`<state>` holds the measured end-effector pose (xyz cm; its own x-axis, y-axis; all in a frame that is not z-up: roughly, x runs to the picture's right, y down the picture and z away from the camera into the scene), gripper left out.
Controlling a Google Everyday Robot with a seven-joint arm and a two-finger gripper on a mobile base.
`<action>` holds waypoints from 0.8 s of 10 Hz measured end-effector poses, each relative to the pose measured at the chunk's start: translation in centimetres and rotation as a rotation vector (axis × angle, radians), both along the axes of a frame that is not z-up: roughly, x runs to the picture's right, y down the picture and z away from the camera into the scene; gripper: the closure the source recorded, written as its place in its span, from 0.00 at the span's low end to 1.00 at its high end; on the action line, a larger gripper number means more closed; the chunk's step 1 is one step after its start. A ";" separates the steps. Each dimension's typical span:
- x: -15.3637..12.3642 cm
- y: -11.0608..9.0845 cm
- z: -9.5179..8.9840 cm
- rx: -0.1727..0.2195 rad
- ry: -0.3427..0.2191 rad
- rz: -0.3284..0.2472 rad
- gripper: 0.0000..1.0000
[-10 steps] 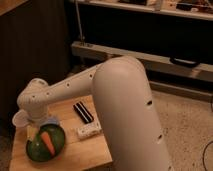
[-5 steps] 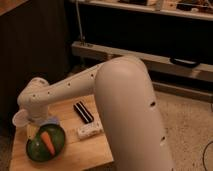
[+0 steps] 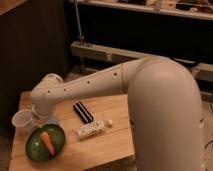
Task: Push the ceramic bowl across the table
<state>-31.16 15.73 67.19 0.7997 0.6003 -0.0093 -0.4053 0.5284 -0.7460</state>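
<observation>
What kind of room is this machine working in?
Probably a lab or workshop rather than a home. Heavy metal racking runs along the back, and a lone small wooden table holds a few items. The gripper is well above the table, close to the plastic cup and the ceramic bowl.

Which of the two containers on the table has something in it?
The dark-green ceramic bowl, with a carrot in it; the white cup shows none. The gripper hangs between the two.
</observation>
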 end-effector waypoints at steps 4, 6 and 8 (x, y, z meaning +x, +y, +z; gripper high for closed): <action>-0.7 3.7 2.9 -0.061 0.065 -0.066 1.00; 0.1 6.4 5.3 -0.086 0.110 -0.073 1.00; 1.7 8.7 6.8 -0.125 0.149 -0.069 1.00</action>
